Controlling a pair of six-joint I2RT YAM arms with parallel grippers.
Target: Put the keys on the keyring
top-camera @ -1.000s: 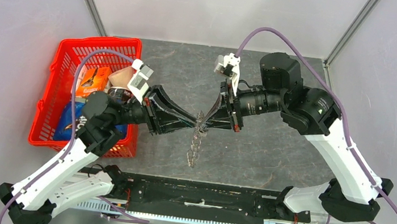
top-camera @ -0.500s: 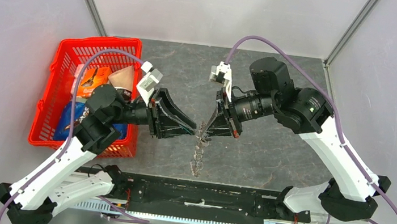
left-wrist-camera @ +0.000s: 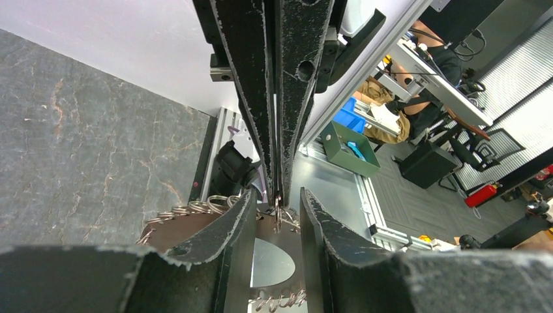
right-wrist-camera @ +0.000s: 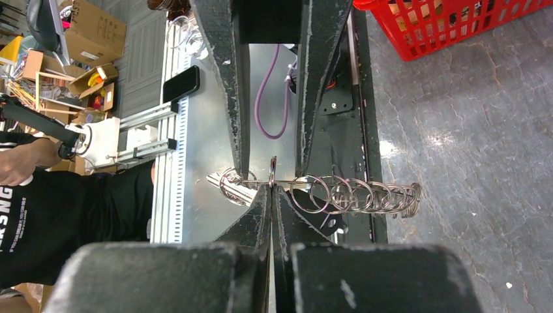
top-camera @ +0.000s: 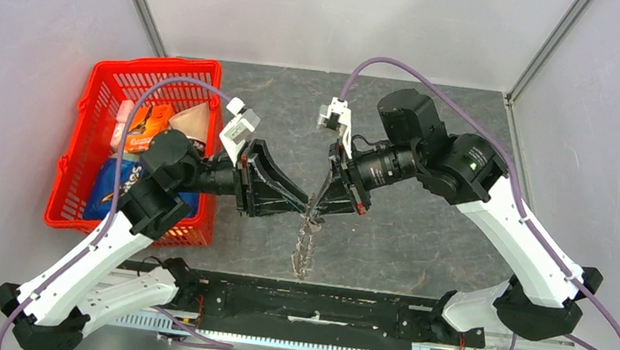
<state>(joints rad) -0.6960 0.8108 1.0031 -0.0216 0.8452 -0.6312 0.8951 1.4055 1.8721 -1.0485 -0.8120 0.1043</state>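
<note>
My right gripper (top-camera: pixel 320 207) is shut on one thin metal ring (right-wrist-camera: pixel 272 168) of the keyring, and the tips also show in the right wrist view (right-wrist-camera: pixel 271 189). The keyring is a string of several linked metal rings (right-wrist-camera: pixel 355 194) that hangs below the grippers in the top view (top-camera: pixel 305 246). A silvery key (right-wrist-camera: pixel 229 186) lies at one end of the string. My left gripper (left-wrist-camera: pixel 277 199) is open, with its fingers on either side of the held ring (left-wrist-camera: pixel 278 214) and not touching it; it also shows in the top view (top-camera: pixel 302 206). A black key head is in view.
A red basket (top-camera: pixel 98 95) with snack packets stands at the left, beside the left arm. A black rail (top-camera: pixel 308 304) runs along the table's near edge under the hanging rings. The grey marbled tabletop (top-camera: pixel 424 234) lies beneath.
My left gripper let go, drew back and opened, then came forward so its fingers straddle the ring. My right gripper shifted slightly left and down, still holding the ring string.
</note>
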